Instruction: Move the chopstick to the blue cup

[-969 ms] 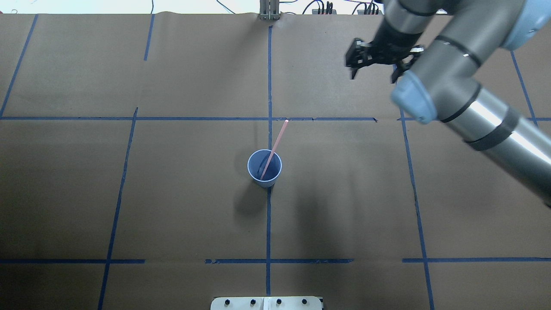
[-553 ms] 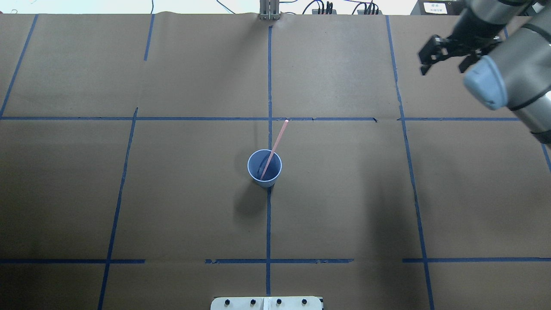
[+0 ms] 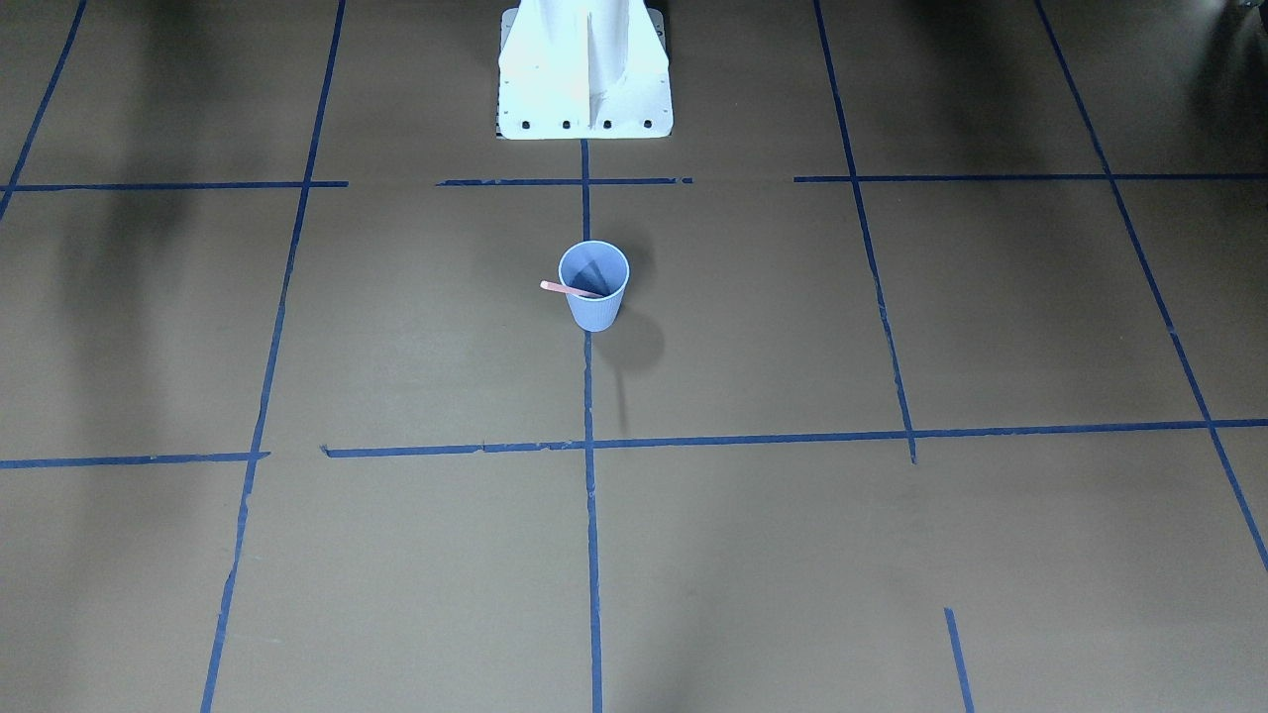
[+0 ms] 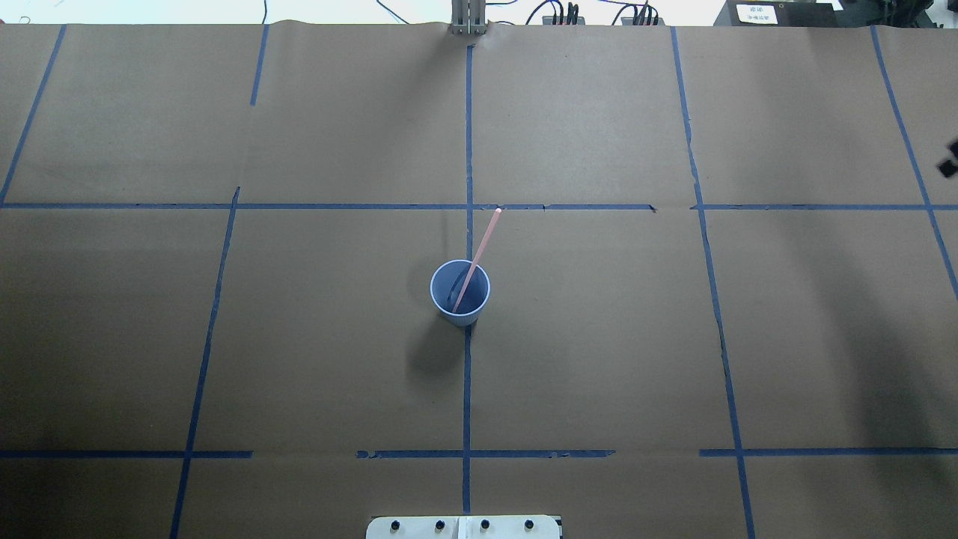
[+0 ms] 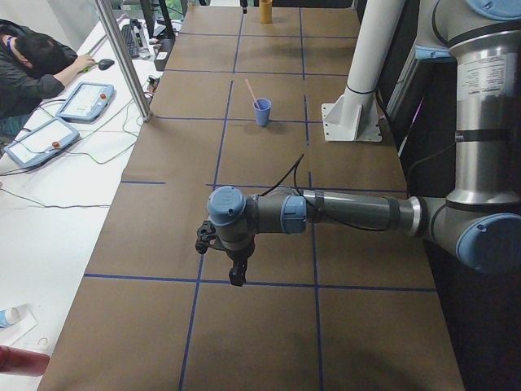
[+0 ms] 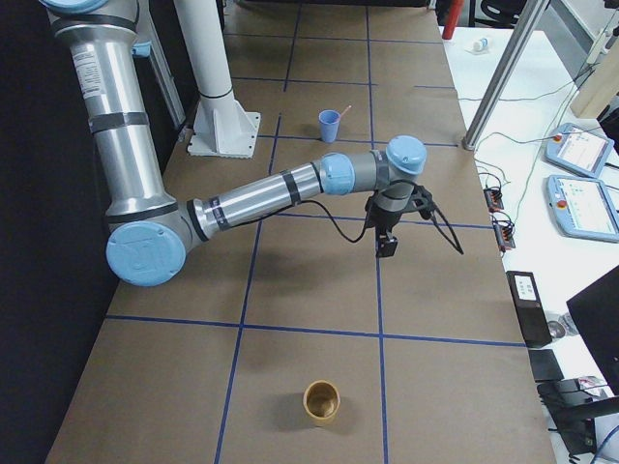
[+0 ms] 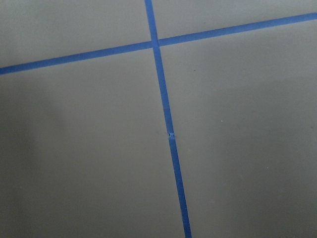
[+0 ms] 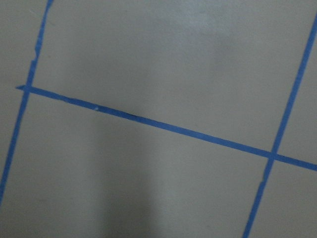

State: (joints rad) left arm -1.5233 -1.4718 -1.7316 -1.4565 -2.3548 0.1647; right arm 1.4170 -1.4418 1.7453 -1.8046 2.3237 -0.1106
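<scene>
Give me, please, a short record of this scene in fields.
chopstick: in the blue cup, leaning on its rim, top end sticking out
blue cup: upright on the table, on a tape line
left gripper: over the table, far from the cup, open
right gripper: likewise, at the other end
task: looks done

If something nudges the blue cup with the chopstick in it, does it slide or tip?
Likely tips easily: the cup looks like thin plastic, tapering to a narrow base. The chopstick leans on the rim with much of its length sticking out, probably pulling it toward that side.
</scene>
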